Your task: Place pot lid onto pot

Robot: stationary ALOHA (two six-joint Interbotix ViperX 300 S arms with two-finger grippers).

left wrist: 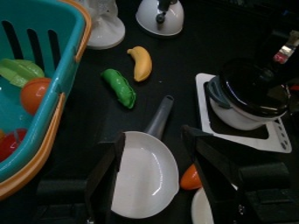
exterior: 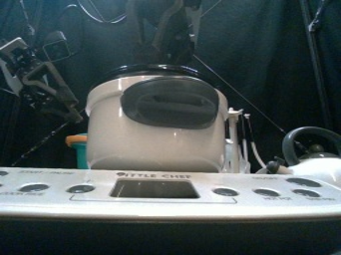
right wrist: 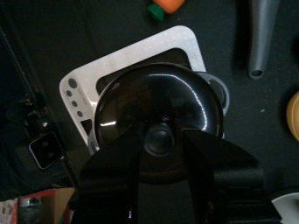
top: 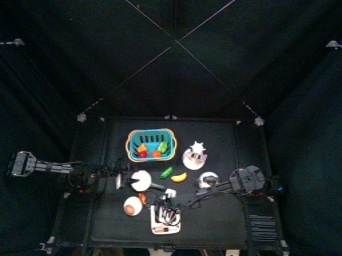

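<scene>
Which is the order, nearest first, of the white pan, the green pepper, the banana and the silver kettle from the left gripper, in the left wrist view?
From the left gripper:
1. White pan, directly between the jaws.
2. Green pepper, just beyond the pan, beside the teal basket.
3. Banana, a little past the pepper.
4. Silver kettle, farthest, at the far end.

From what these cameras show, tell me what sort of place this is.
Most likely a robot test pen staged as a play kitchen. Black curtains wall in a small black table with an arm on each side, and on it lie toy kitchen things: a teal basket of produce, a banana, a pot.
</scene>
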